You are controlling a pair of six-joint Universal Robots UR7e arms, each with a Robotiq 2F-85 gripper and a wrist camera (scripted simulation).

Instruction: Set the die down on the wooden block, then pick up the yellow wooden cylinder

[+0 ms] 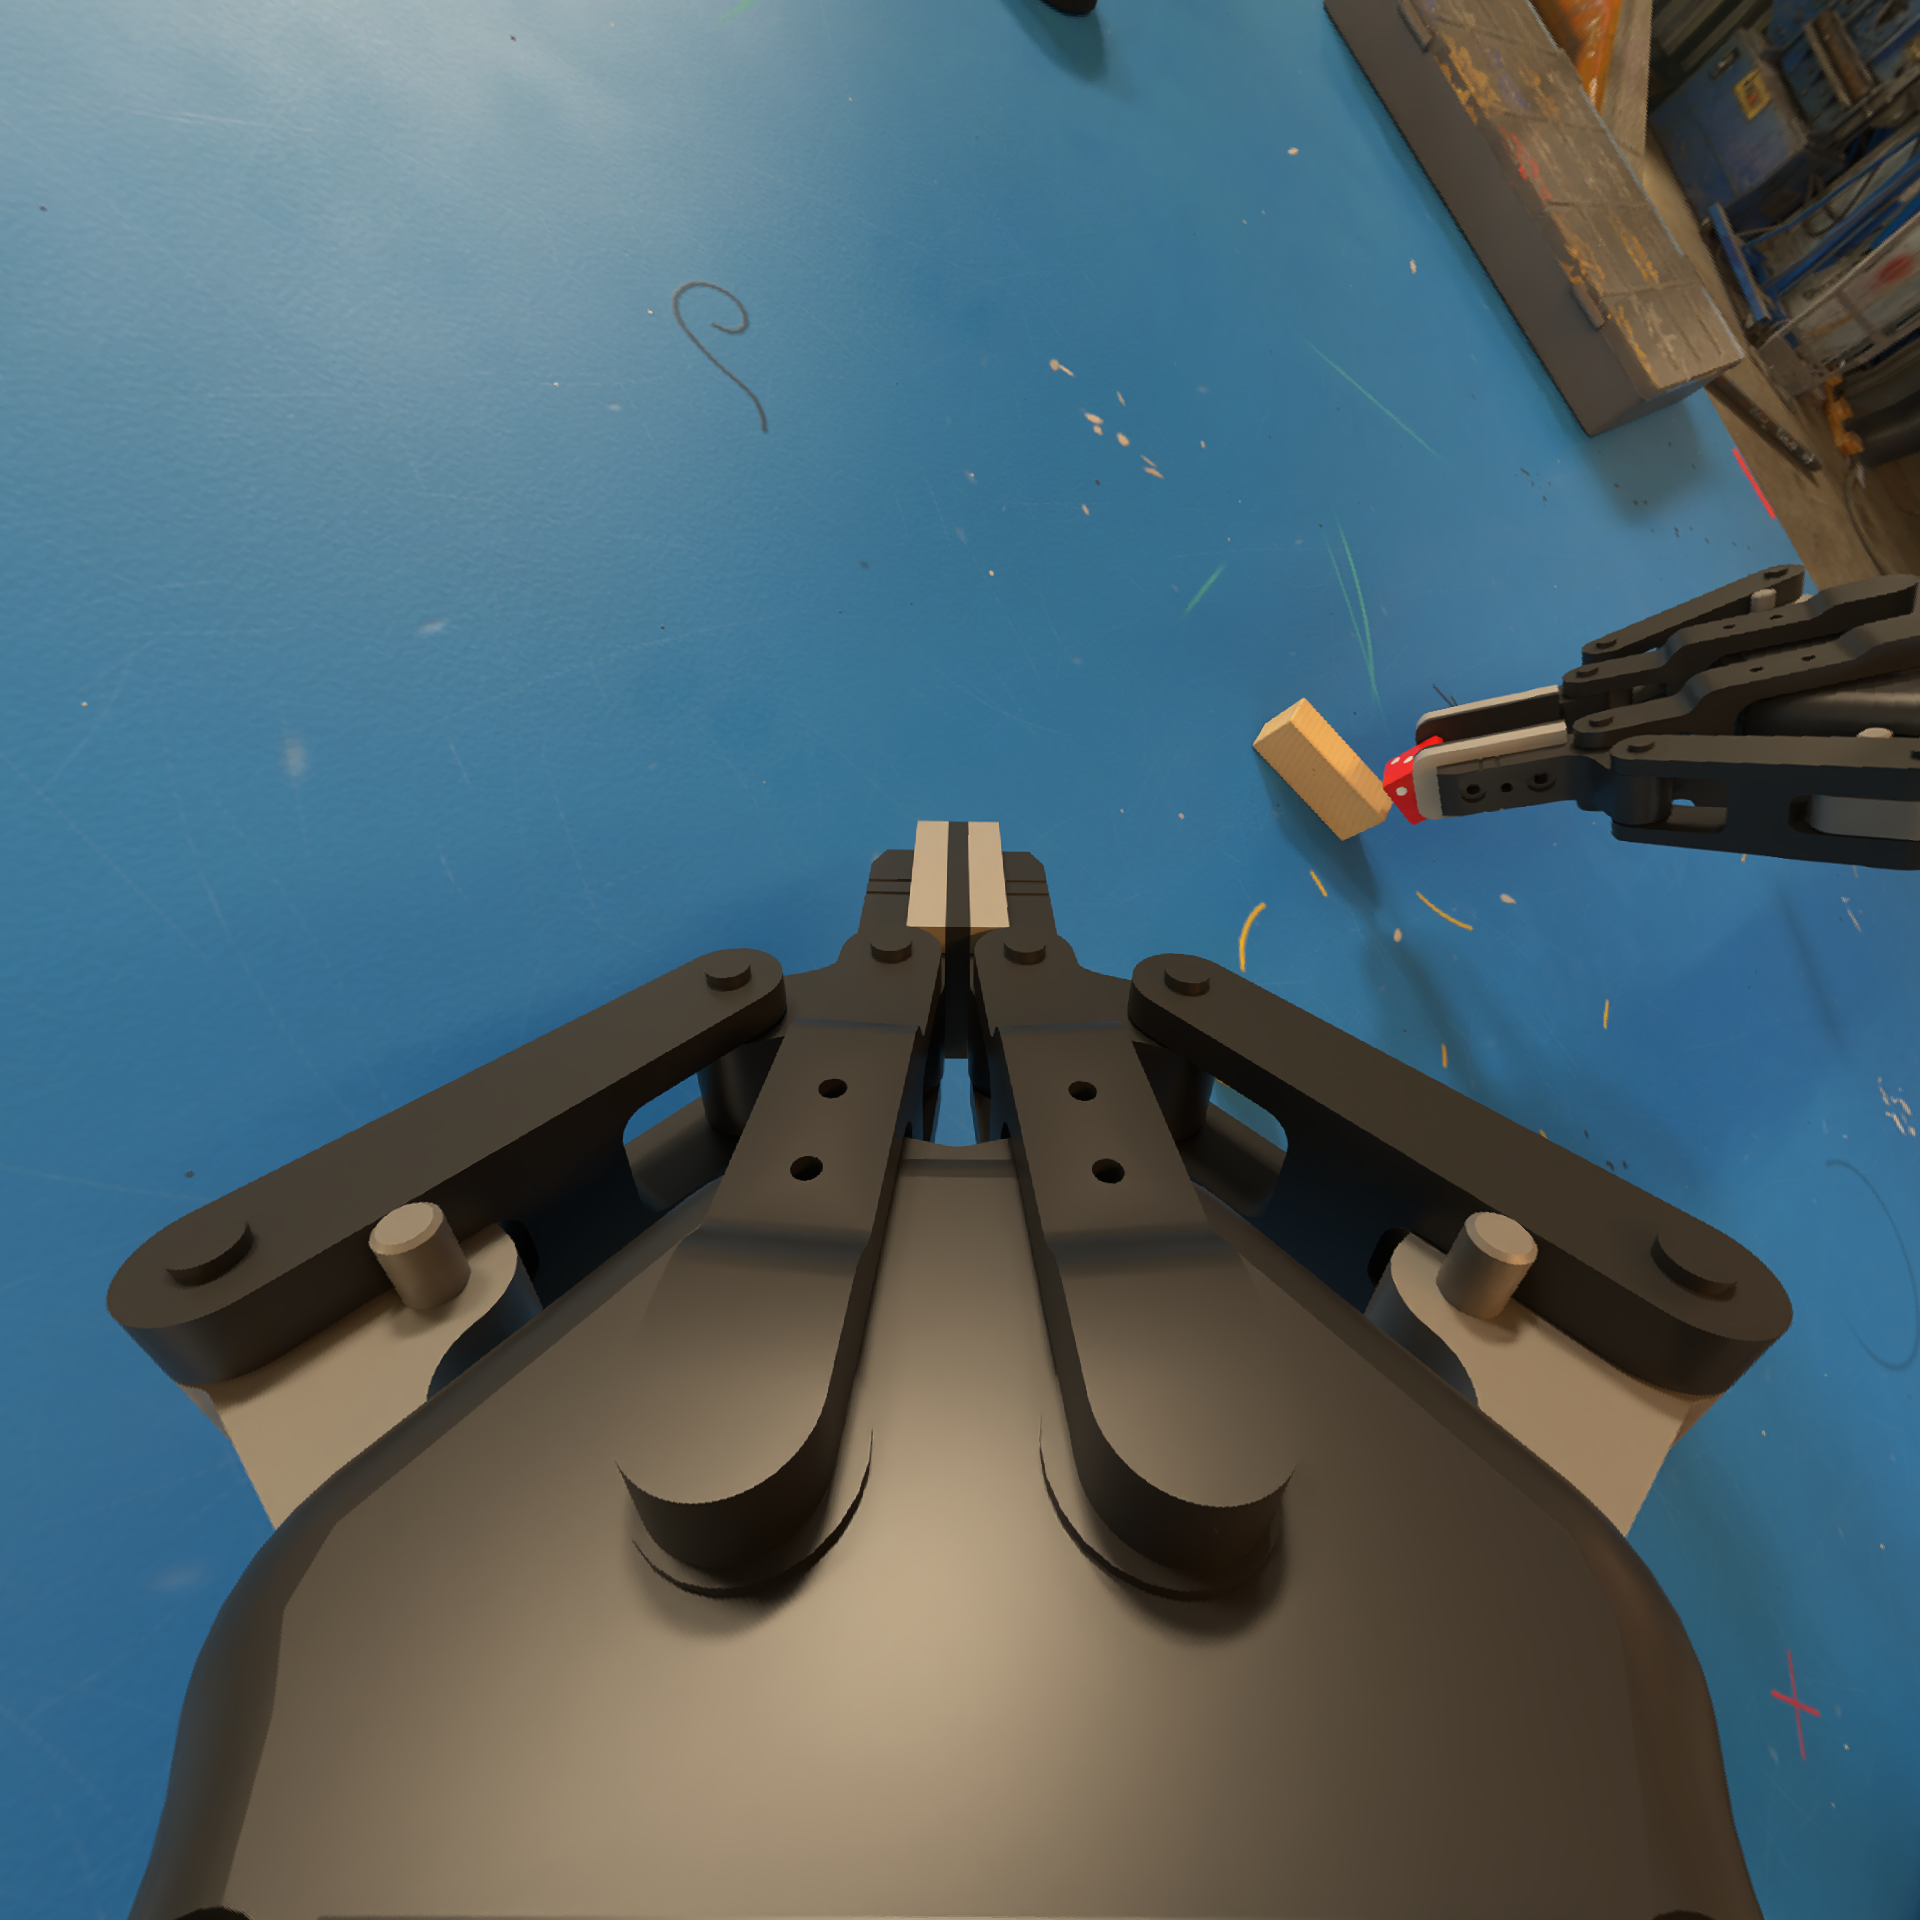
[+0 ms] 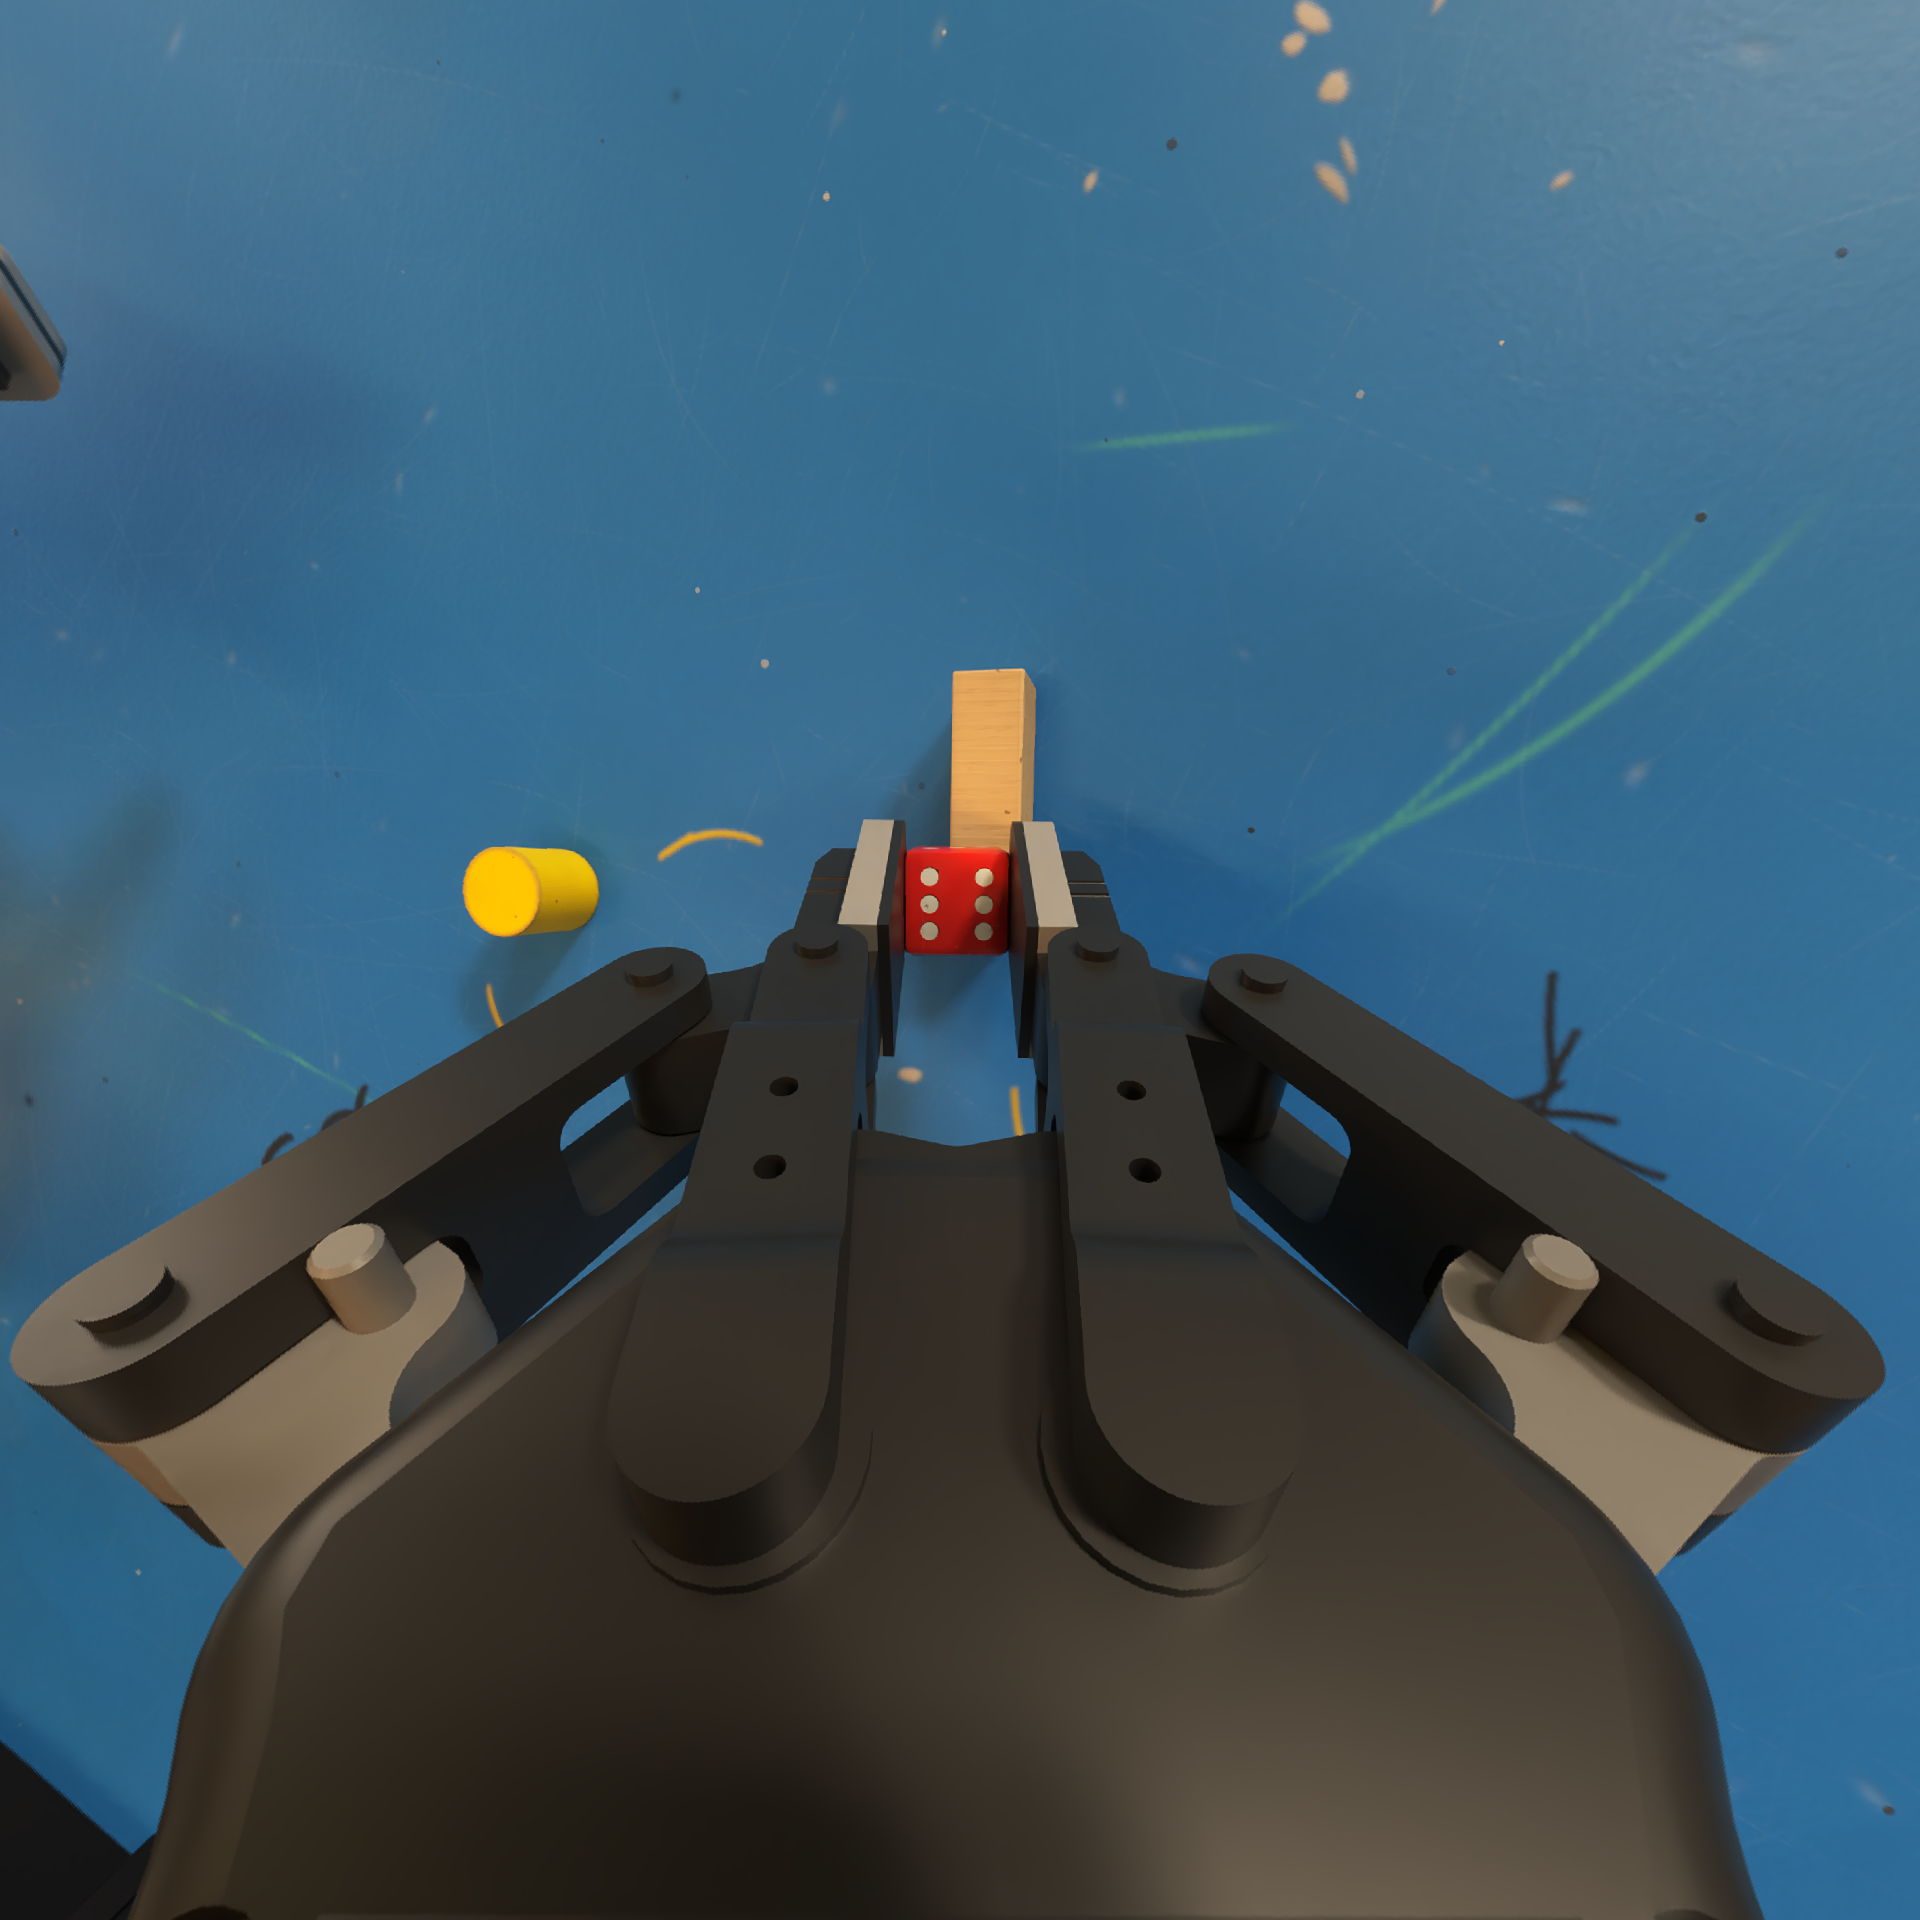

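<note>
Above the blue table (image 2: pixel 1455 312), the right gripper (image 2: pixel 956 894) reaches forward and downward with its two fingers clamped on the red die (image 2: pixel 956 900), one grey pad pressed flat against each side. The die's face turned toward the wrist camera carries six white pips in two columns. From the left wrist view, this same gripper (image 1: pixel 1415 777) comes in from the right edge, nearly level with the table, the die (image 1: pixel 1400 785) poking out past its fingertips and right at the near end of the wooden block (image 1: pixel 1322 767); whether they touch cannot be told. The block (image 2: pixel 992 753) is a pale, plain rectangular bar lying flat on the table, extending straight away beyond the die in the right wrist view. The yellow wooden cylinder (image 2: pixel 530 890) stands upright on the table, well to the left of the right gripper, its round end face turned toward the camera. The left gripper (image 1: pixel 957 873) hovers over open table with its pads pressed together on nothing, pointing across the blue surface. A grey, worn, box-like slab (image 1: pixel 1538 208) sits at the table's far corner; its contents cannot be seen.
</note>
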